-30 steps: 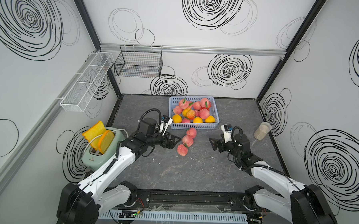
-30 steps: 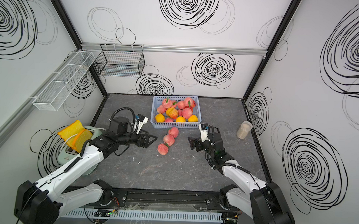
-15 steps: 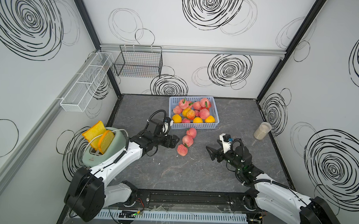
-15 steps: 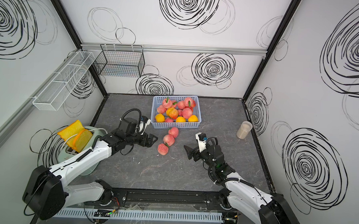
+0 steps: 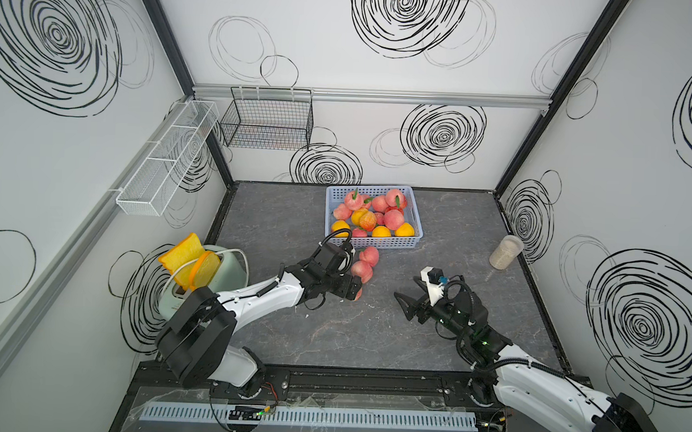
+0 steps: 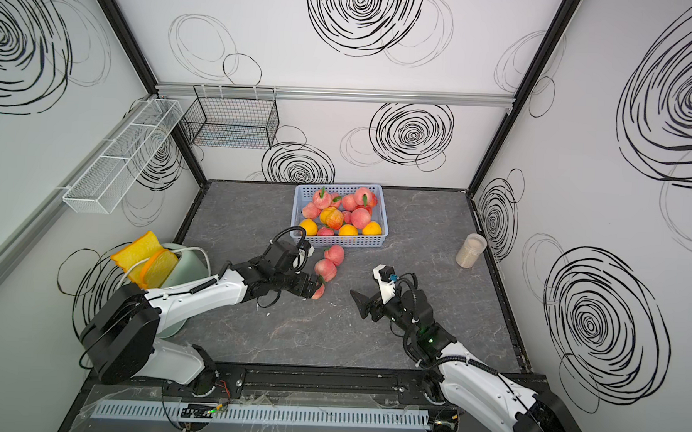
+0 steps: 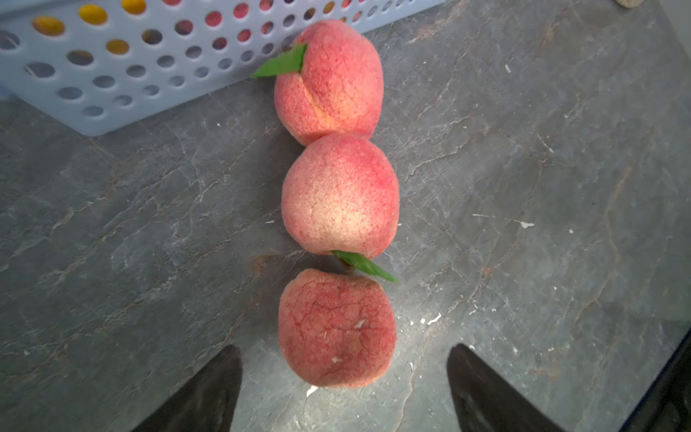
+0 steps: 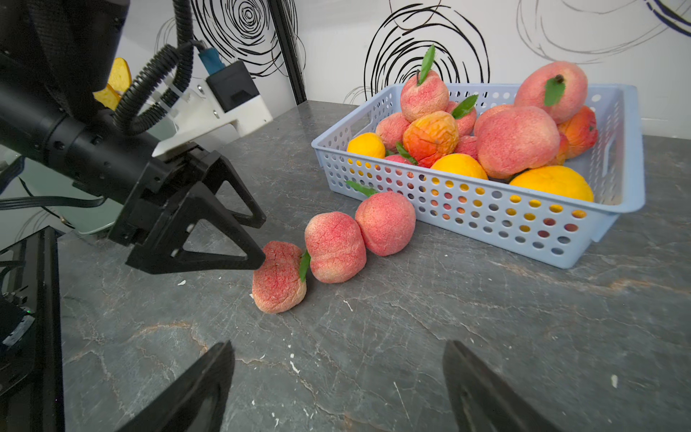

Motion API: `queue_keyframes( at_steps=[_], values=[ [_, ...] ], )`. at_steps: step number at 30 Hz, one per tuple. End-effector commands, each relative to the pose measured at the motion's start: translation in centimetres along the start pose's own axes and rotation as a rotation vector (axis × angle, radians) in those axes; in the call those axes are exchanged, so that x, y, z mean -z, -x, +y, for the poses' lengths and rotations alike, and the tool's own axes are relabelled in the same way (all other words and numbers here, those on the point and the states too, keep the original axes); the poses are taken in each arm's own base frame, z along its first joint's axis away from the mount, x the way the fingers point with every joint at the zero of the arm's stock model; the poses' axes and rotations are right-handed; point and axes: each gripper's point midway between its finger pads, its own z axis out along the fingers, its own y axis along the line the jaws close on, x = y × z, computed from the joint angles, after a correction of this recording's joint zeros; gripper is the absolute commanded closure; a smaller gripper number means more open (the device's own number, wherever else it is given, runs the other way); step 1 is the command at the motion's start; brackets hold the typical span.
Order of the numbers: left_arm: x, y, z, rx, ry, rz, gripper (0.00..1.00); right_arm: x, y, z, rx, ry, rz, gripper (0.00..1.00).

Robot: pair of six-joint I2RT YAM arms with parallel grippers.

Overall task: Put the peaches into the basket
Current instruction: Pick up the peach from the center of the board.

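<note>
Three pink-red peaches lie in a row on the grey table, leading away from the front wall of the light blue basket (image 5: 375,242) (image 6: 337,240). The far one (image 7: 329,82) is next to the basket, the middle one (image 7: 340,194) touches it, and the nearest, cracked one (image 7: 336,327) (image 8: 278,276) ends the row. My left gripper (image 7: 346,349) (image 5: 353,287) (image 6: 313,287) is open, its fingertips straddling the nearest peach's end without gripping it. My right gripper (image 8: 338,346) (image 5: 403,301) is open and empty, low over bare table to the right. Several more peaches fill the basket (image 8: 486,217).
A pale green toaster with toy bread slices (image 5: 201,267) stands at the left edge. A clear jar (image 5: 505,252) sits by the right wall. A black wire basket (image 5: 268,121) and a white mesh rack (image 5: 166,161) hang on the walls.
My left gripper has moved right and toward the front, up to the nearest peach. My right gripper has drawn back toward the front of the table. The peaches have not moved.
</note>
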Motion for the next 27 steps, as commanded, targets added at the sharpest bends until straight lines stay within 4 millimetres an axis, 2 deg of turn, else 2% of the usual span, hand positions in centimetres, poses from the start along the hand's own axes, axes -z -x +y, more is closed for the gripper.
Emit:
queue_keyframes(
  at_steps=[1, 13, 19, 27],
  values=[
    [-1.0, 0.0, 0.3, -0.01, 0.043, -0.021, 0.1, 0.0, 0.2, 0.4, 0.032, 0.013, -0.009, 0.1],
    [-3.4, -1.5, -0.2, -0.059, 0.069, 0.032, 0.12, -0.4, -0.1, 1.7, 0.076, 0.047, 0.006, 0.11],
    [-3.9, -1.7, 0.4, -0.053, 0.111, 0.028, 0.24, -0.8, -0.4, 2.1, 0.096, 0.047, 0.025, 0.11],
    [-4.5, -2.0, 0.7, -0.043, 0.132, 0.034, 0.33, -0.8, -0.5, 2.4, 0.115, 0.053, 0.027, 0.11]
  ],
)
